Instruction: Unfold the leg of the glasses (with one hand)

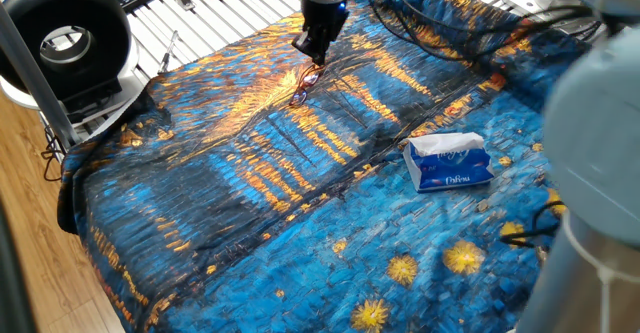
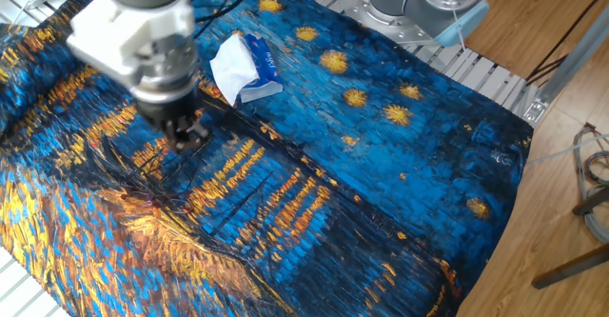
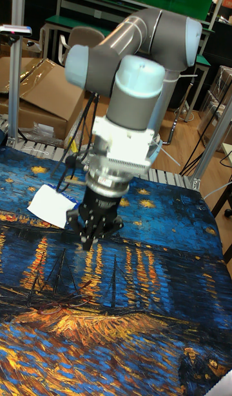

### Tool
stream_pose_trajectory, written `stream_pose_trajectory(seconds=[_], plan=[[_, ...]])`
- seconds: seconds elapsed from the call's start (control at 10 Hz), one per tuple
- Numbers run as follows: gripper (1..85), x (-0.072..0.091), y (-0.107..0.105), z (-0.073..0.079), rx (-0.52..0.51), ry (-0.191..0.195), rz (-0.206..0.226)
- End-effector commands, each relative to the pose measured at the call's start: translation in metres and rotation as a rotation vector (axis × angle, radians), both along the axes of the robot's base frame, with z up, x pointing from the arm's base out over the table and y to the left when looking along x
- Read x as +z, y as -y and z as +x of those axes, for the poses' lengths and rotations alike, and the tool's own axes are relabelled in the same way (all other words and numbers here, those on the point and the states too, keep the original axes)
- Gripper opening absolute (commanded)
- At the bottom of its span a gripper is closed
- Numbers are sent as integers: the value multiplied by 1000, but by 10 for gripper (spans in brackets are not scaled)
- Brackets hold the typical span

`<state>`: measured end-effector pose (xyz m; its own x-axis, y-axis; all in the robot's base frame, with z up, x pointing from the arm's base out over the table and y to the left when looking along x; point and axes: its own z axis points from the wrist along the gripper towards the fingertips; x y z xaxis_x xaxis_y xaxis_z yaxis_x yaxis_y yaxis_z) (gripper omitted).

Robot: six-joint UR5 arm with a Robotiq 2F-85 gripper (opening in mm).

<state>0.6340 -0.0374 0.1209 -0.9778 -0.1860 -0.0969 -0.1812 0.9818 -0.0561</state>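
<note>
The glasses (image 1: 304, 81) are a thin wire shape lying on the orange streaks of the painted cloth (image 1: 300, 203). My gripper (image 1: 309, 53) points straight down well above and behind them, its fingers drawn together to a tip. No contact with the frame can be made out. In the other fixed view the gripper (image 2: 186, 138) hovers well above the cloth, and the glasses are lost among the printed dark lines. In the tall view the fingertips (image 3: 86, 239) meet in a point, and nothing shows between them.
A blue-and-white tissue pack (image 1: 448, 161) (image 2: 245, 67) (image 3: 51, 206) lies on the cloth to one side. A black ring-shaped device (image 1: 65, 43) stands off the left edge. Cables (image 1: 450, 28) trail behind the gripper. My own arm (image 1: 595, 173) looms blurred at the right.
</note>
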Motion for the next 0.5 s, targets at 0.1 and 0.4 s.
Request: stream_pose_trajectory(seconds=[0.1, 0.4], plan=[[10, -17, -2, 30, 207, -12, -11], [10, -22, -2, 36, 382, -9, -43]])
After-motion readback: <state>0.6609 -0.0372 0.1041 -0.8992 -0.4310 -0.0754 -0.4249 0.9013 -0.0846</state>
